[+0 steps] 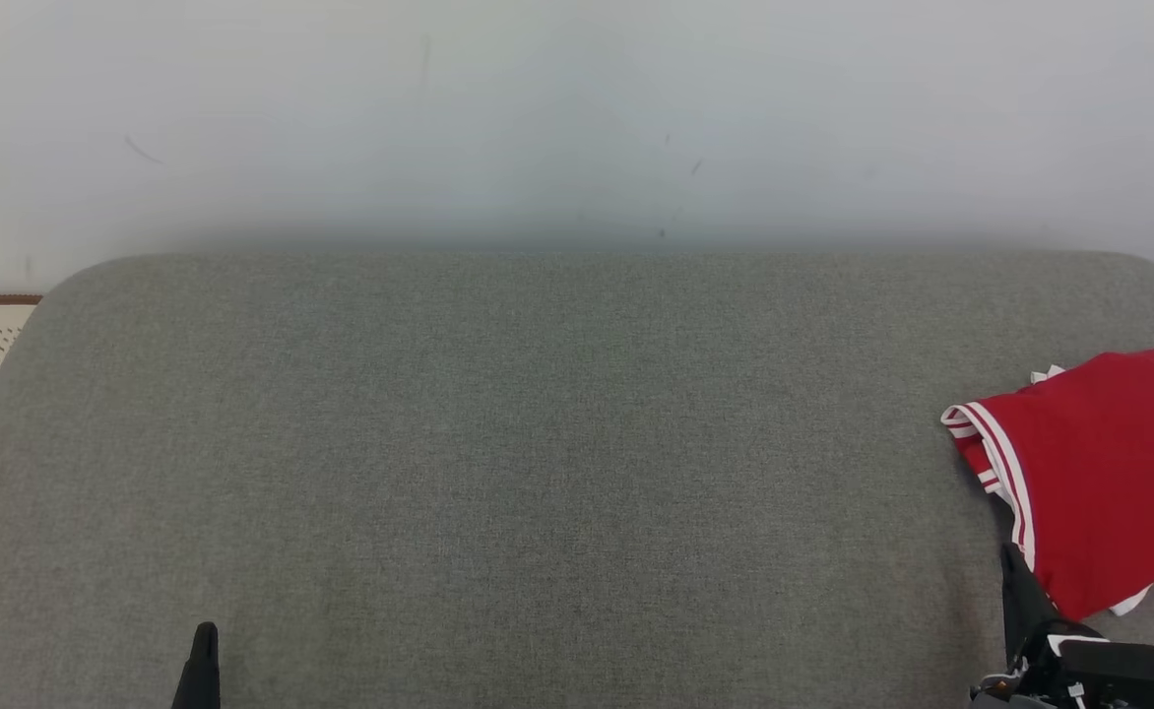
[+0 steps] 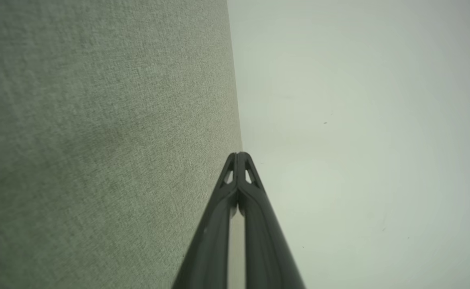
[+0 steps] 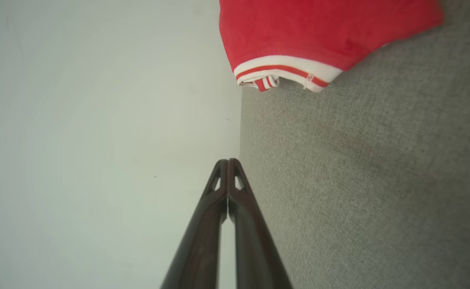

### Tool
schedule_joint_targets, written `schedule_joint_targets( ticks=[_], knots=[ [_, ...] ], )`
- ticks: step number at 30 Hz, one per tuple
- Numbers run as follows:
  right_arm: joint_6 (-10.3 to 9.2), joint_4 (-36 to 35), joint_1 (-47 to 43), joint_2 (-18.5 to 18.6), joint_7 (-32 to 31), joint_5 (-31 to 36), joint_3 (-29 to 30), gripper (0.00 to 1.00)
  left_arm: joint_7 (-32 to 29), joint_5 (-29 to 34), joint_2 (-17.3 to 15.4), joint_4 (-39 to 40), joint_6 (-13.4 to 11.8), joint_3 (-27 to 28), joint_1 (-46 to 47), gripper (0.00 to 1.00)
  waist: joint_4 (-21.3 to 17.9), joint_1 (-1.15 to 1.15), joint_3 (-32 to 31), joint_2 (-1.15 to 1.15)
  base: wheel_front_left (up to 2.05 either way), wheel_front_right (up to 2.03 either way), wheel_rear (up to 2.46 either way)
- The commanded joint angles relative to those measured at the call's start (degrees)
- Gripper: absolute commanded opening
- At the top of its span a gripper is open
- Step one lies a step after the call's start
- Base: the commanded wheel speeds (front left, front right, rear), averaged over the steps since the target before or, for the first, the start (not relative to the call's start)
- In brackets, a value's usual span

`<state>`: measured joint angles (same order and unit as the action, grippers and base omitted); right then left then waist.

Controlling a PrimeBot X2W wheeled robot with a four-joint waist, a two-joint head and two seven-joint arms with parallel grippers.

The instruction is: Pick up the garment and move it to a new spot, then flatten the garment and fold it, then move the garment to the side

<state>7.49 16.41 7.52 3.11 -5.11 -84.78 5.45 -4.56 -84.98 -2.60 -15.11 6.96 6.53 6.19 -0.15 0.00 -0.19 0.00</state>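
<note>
logging: red garment [image 1: 1099,473] at right edge of the head view on the grey table [image 1: 538,443], looks folded. left gripper [image 2: 239,153] and right gripper [image 3: 227,160] pinched closed, empty. keep your right fingers [image 1: 1020,591] off its striped hem.

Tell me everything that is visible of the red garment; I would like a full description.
The garment is red, of soft knit-looking cloth, with white bands carrying red stripes along its edges. It seems folded over itself and lies fairly flat, with a few creases, at the right end of the grey surface, partly cut off by the head view's edge. Small white bits peek out at its far and near sides. The right gripper, shut, is near the striped edge but apart from it.
</note>
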Motion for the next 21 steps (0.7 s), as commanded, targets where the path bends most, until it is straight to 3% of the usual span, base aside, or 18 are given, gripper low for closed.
schedule_joint_targets(
  ticks=[1,21],
  knots=[
    [0.0,-0.3,0.3,-0.2,-0.3,-0.9,0.2,0.0,-0.4,-1.3,-0.4,0.2,0.2,0.2,0.8,0.0,0.0,0.0,0.0,0.0,0.0,0.0,0.0],
    [0.0,-0.8,0.6,-0.3,-1.8,-7.5,1.3,0.0,-1.9,-7.5,-0.4,0.1,0.6,0.3,1.2,0.0,0.2,0.0,0.4,0.0,0.0,0.0,0.0]
  ],
)
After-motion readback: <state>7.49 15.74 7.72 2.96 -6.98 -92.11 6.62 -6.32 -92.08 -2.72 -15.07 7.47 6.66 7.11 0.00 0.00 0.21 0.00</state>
